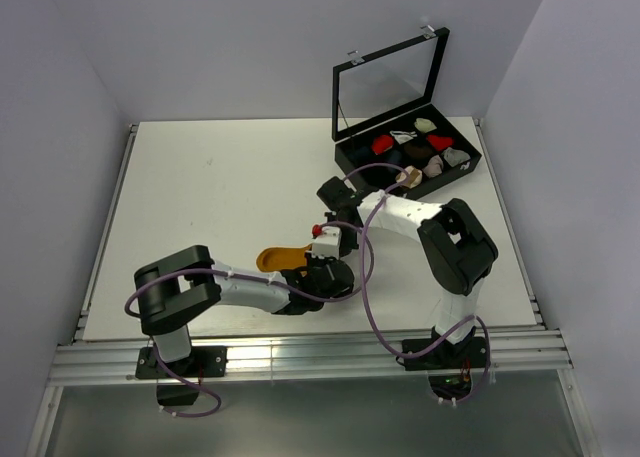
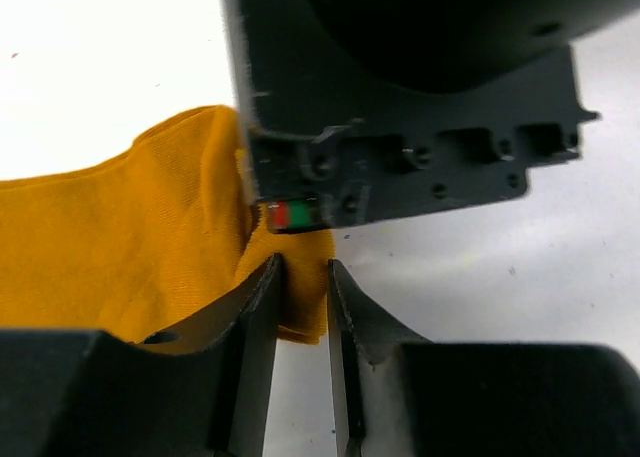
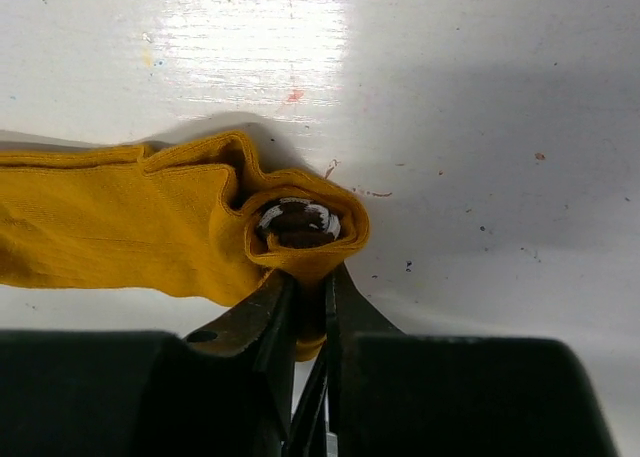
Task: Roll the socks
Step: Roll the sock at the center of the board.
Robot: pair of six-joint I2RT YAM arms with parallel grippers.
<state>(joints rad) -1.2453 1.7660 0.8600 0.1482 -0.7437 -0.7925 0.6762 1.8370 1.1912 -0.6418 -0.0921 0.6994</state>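
The mustard-orange sock [image 1: 280, 259] lies flat near the table's middle, and its right end is rolled up. In the right wrist view the sock [image 3: 120, 227] curls into a roll around a brown sock with cream stripes. My right gripper [image 3: 310, 282] is shut on the roll's lower fold. In the left wrist view the sock [image 2: 110, 237] spreads to the left, and my left gripper [image 2: 304, 277] is closing on its right edge, just under the right gripper's body [image 2: 400, 127]. Both grippers meet at the sock's right end [image 1: 320, 262]. The brown sock with cream stripes shows only inside the roll.
An open black case [image 1: 345, 162] with its lid [image 1: 390, 77] up stands at the back right. It holds several small sock bundles, one of them red [image 1: 382, 144]. The right arm's elbow [image 1: 460, 242] rises between the case and the near edge.
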